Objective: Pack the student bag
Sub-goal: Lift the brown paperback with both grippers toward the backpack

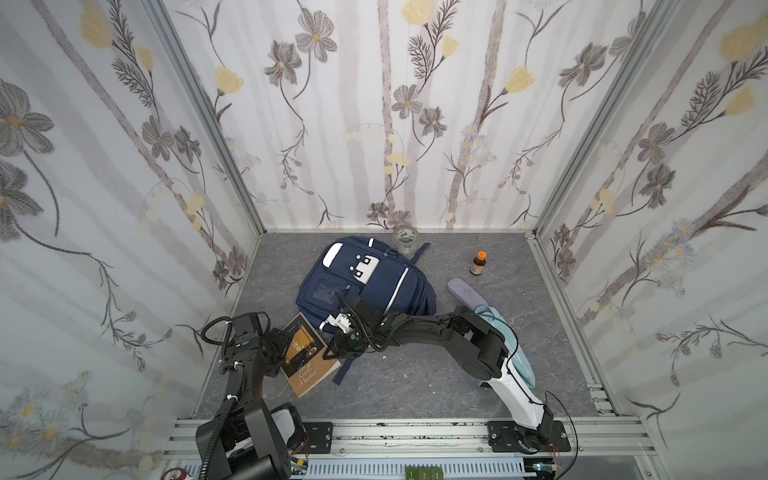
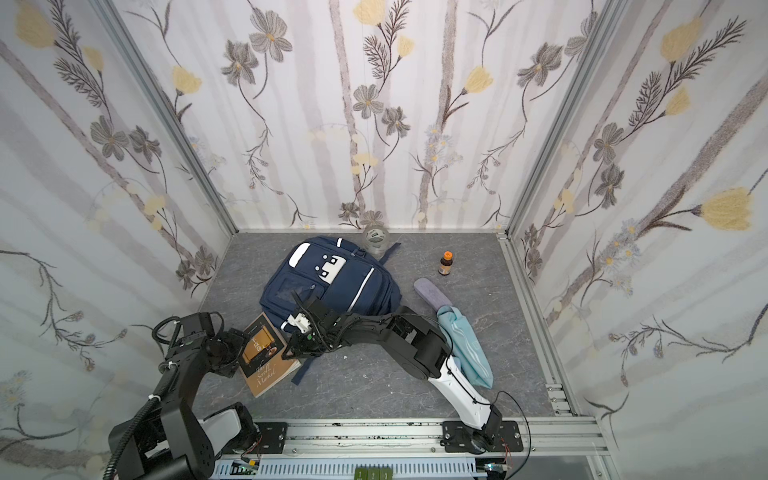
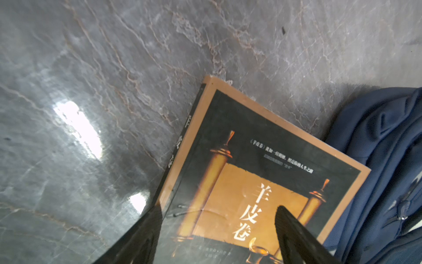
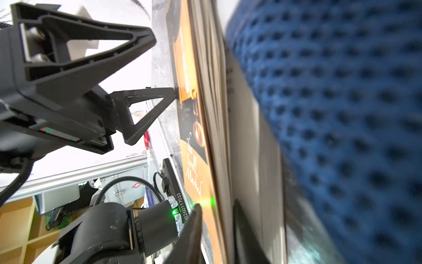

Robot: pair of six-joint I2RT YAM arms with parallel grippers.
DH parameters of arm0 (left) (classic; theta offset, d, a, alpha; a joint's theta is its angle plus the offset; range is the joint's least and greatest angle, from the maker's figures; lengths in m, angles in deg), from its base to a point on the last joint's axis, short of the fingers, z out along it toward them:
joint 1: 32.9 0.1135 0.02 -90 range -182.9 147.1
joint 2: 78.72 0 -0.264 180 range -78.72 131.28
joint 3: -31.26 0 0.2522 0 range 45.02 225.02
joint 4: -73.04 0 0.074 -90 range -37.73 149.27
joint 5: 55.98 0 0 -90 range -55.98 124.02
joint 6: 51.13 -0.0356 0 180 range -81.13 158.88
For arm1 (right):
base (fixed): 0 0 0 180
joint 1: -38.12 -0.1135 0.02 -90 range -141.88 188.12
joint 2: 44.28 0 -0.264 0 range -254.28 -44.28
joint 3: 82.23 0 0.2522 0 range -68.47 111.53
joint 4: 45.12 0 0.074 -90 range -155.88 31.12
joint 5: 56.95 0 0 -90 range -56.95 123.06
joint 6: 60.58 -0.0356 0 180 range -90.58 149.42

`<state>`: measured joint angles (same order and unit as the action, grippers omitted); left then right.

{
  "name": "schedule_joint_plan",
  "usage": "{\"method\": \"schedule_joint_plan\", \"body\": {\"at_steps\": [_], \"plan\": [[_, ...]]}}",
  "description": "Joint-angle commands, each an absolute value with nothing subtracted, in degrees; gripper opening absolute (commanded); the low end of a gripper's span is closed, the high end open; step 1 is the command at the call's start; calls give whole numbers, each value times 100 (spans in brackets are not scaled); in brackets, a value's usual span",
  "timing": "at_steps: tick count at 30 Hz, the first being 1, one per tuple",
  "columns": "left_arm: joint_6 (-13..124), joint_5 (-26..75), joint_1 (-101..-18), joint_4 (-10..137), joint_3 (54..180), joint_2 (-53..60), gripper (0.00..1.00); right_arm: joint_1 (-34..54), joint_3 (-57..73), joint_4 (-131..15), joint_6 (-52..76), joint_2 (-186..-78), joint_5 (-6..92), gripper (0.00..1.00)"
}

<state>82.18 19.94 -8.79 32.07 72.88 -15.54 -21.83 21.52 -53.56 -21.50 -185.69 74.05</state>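
- The student bag (image 1: pixel 374 286), a large navy blue fabric backpack with white patches, lies flat mid-worktop (image 1: pixel 415 382), towards the back.
- The brown paperback book with a scroll cover (image 1: pixel 309 370) rests against its near edge.
- The left pincer (image 3: pixel 218 209) gapes empty over the cover; better it steadies the book.
- The right pincer (image 4: pixel 217 212) straddles the page edge narrowly; I cannot tell whether it grips.
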Motion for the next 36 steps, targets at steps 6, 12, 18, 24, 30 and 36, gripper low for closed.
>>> {"method": "schedule_joint_plan", "body": {"at_steps": [6,12,18,24,30,36], "plan": [[8283,2568,-873,2166,7782,-1877,82,-2182,2500,-5486,-1944,-18169,7477,0],[8644,2827,-882,1552,9218,-2284,83,-2161,2987,-5456,-2298,-17564,7625,0],[8432,2620,-1063,914,11361,-1789,83,-2037,3462,-5502,-2472,-16825,7743,0],[8642,2173,-1687,962,12404,-1721,81,-1653,3264,-5533,-2293,-15978,7674,0],[9203,797,-2176,1883,12150,-2028,81,-1064,2864,-5707,-1911,-15120,7771,0],[9346,826,-3204,2358,11499,-2281,81,-383,2418,-6203,-1237,-14587,7926,0]]}}
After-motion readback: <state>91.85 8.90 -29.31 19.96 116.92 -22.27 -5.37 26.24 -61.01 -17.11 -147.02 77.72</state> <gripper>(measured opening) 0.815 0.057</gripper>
